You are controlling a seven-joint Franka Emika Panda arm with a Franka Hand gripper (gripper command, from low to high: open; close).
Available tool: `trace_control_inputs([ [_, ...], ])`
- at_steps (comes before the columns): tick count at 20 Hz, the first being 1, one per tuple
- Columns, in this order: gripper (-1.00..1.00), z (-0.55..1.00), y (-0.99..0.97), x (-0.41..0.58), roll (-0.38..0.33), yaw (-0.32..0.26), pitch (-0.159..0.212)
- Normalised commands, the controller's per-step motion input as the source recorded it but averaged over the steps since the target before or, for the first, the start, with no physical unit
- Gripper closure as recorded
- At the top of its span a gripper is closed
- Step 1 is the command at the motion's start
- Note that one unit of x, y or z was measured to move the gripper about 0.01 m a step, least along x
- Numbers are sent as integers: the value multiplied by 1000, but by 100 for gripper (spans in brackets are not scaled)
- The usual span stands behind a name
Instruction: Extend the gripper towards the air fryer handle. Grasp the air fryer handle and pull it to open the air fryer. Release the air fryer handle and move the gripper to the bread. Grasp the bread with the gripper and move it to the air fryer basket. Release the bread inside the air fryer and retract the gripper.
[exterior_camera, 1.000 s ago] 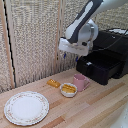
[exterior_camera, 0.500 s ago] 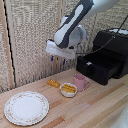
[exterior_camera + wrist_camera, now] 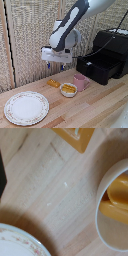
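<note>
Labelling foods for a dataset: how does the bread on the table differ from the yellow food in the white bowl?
The bread lies flat and bare on the wooden table; the yellow food sits inside a white bowl. The bread looks like one flat golden-orange rectangle, the yellow food like several pieces. The bread lies nearer the wall. Both are yellow-orange and small.

air fryer (image 3: 114, 47): black, boxy, at the exterior view's right on the wood table | basket (image 3: 99, 66): drawer pulled out, dark cavity open upward | handle (image 3: 80, 63): short black bar on drawer front | bread (image 3: 53, 83): flat golden-orange piece, lying on table, well apart from fryer.
</note>
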Motion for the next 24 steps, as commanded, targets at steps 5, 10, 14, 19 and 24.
trace_control_inputs([
  [5,-100,0,-14,42,-139,314,27],
  [10,-100,0,-30,67,-142,316,0],
  [14,-100,0,-28,129,-148,309,0],
  [19,-100,0,0,217,-138,307,0],
  [24,-100,-29,0,237,-117,313,0],
])
